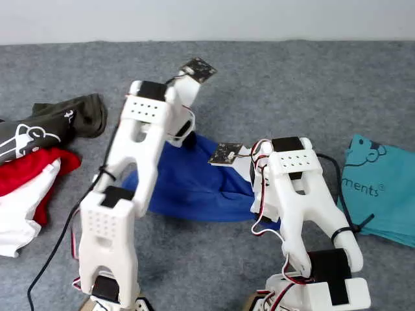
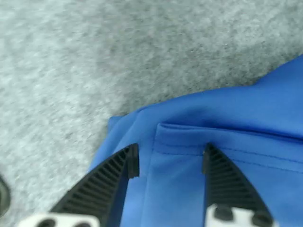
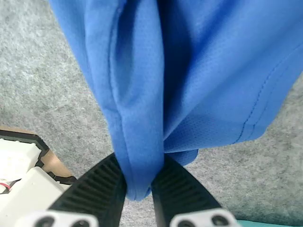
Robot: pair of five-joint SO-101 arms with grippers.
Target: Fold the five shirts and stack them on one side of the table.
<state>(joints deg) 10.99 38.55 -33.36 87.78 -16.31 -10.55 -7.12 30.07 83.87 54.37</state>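
A blue shirt (image 1: 194, 184) lies crumpled on the grey table between the two arms. My left gripper (image 2: 168, 163) is open, its black fingers (image 2: 111, 172) straddling a hemmed corner of the blue shirt (image 2: 222, 137) at its far edge. My right gripper (image 3: 139, 182) is shut on a bunched fold of the blue shirt (image 3: 189, 71), which hangs from it above the table. In the high view the left arm (image 1: 146, 139) stands at the shirt's far left and the right arm (image 1: 295, 188) at its near right end.
A teal shirt (image 1: 379, 188) lies at the right edge. At the left edge sit a dark olive shirt (image 1: 61, 123), a red shirt (image 1: 29, 168) and a white shirt (image 1: 19, 214) in a loose pile. A black cable (image 1: 55, 249) runs along the near left.
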